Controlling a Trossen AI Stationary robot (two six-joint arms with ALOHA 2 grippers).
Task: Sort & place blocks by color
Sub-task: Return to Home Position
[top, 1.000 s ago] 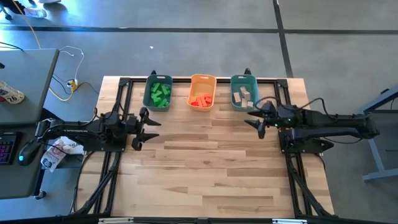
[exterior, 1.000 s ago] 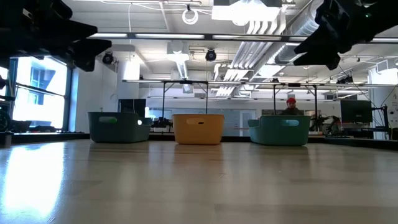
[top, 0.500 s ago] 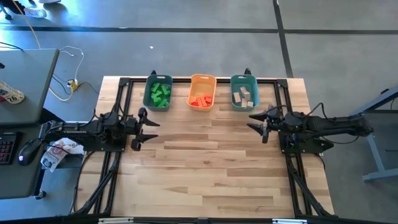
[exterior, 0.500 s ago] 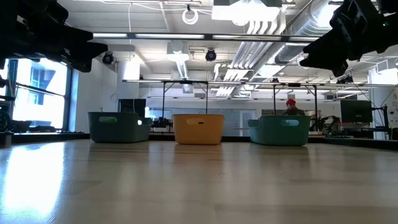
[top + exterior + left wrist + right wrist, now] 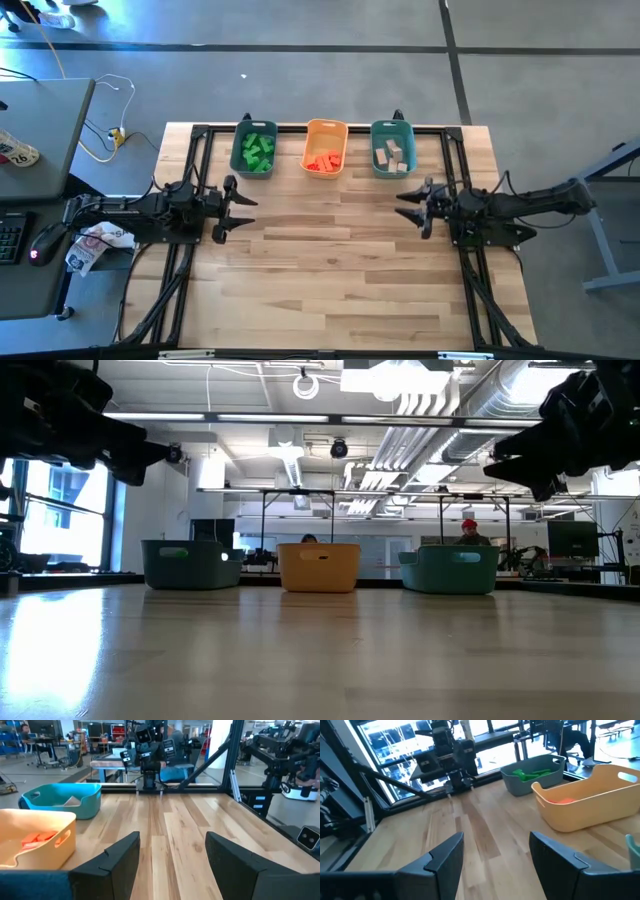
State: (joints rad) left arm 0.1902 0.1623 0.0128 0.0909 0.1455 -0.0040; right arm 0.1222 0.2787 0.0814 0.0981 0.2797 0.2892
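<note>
The left claw [image 5: 235, 212] waits well to the left of the orange bin [image 5: 325, 125] and nearer the front of the counter [image 5: 330, 280], its fingers apart and holding nothing. Just left of the orange bin, the dark teal bin [image 5: 240, 138] holds the green blocks [image 5: 257, 152]. The orange bin itself holds the red-orange blocks [image 5: 321, 162], and the lighter teal bin [image 5: 392, 126] just to its right holds the tan blocks [image 5: 393, 155], though they are too small here to count. The right claw [image 5: 412, 212], also spread and empty, has drawn back over the last second from beside that right-hand bin and now sits to the right of the orange bin, level with its partner. No loose block shows on the counter, so the sorting looks finished and this retreat reads as the arm going home.
</note>
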